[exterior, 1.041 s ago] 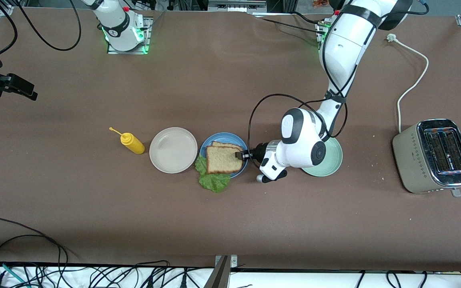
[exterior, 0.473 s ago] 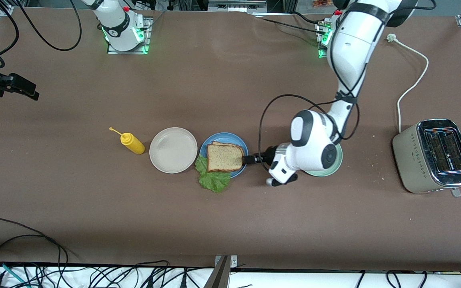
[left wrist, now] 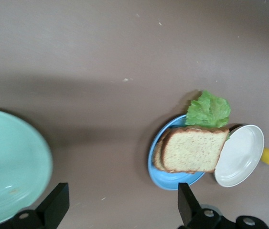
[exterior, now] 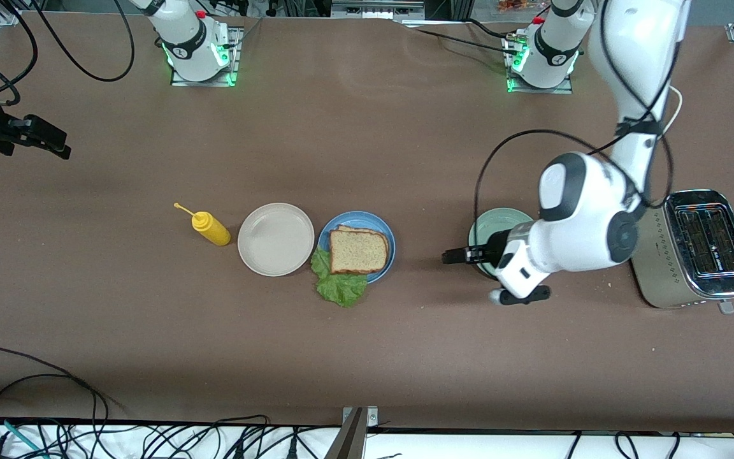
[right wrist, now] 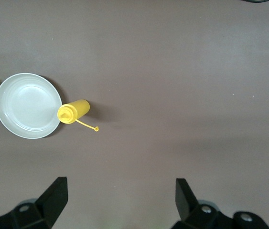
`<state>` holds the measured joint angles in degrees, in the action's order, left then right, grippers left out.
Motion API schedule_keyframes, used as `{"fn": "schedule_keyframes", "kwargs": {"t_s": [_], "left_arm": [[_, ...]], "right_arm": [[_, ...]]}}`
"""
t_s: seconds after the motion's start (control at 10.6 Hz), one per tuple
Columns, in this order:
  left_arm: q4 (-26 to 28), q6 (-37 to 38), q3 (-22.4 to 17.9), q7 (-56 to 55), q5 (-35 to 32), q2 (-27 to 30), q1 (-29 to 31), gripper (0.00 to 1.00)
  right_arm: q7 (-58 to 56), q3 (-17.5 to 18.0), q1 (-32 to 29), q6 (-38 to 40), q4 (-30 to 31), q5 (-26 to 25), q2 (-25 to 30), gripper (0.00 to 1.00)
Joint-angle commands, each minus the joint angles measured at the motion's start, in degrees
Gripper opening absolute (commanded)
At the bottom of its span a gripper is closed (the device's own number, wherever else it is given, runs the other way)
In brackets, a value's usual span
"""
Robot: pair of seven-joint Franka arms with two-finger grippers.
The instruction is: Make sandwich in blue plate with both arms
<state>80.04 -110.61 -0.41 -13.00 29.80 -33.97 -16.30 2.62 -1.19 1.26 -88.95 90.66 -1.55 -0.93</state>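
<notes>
- Sandwich (exterior: pixel 355 253) of two square brown bread slices lies on the round mid-blue plate (exterior: pixel 388 234), its ruffled green lettuce leaf (exterior: pixel 340 285) sticking out from under the bread and over the plate's rim, onto the table on the side nearer the front camera.
- My left gripper (exterior: pixel 454 255) is released, its two black fingers (left wrist: pixel 58 202) spread wide with nothing between them. It hangs over bare table just beside the round pale green plate (exterior: pixel 493 224), at that plate's edge toward the blue plate.
- My left arm (exterior: pixel 587 223), white with dark grey joints and a looping black cable, reaches down from its base and covers much of the pale green plate.
- From the left wrist view the sandwich (left wrist: pixel 191 149) sits just above one of my fingertips, with the blue plate's rim between.
- My right gripper (exterior: pixel 42 137) is released too, its fingers (right wrist: pixel 55 194) wide apart and empty. It waits in the air over bare table at the right arm's end.
- Round beige plate (exterior: pixel 276 239) stands just beside the blue plate, toward the right arm's end, almost touching it.
- Yellow squeeze bottle (exterior: pixel 210 229) with a thin nozzle stands upright just beside the beige plate, toward the right arm's end.
- Silver two-slot toaster (exterior: pixel 692 248) stands at the left arm's end of the brown table (exterior: pixel 354 127), near my left arm's elbow, its white cord (exterior: pixel 654 131) trailing toward the bases.
</notes>
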Motion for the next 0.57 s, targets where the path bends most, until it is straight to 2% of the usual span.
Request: {"fn": "schedule_keyframes", "kwargs": {"t_s": [0.0,0.19,0.47], "left_arm": [[2.84,2.68,0.32,0.61,-7.80,8.98,5.64,1.00],[3.62,4.33,0.14,0.60,-16.31,14.43,7.15,1.00],[3.37,13.11,0.06,0.69,-26.44,20.86,7.33,1.00]], "right_arm": [[0.55,0.05,0.06,1.14,-1.54,-0.21,-0.39,1.00],[0.55,0.05,0.06,1.23,-1.54,-0.21,-0.39,1.00],[0.55,0.05,0.06,1.23,-1.54,-0.30,-0.39,1.00]]}}
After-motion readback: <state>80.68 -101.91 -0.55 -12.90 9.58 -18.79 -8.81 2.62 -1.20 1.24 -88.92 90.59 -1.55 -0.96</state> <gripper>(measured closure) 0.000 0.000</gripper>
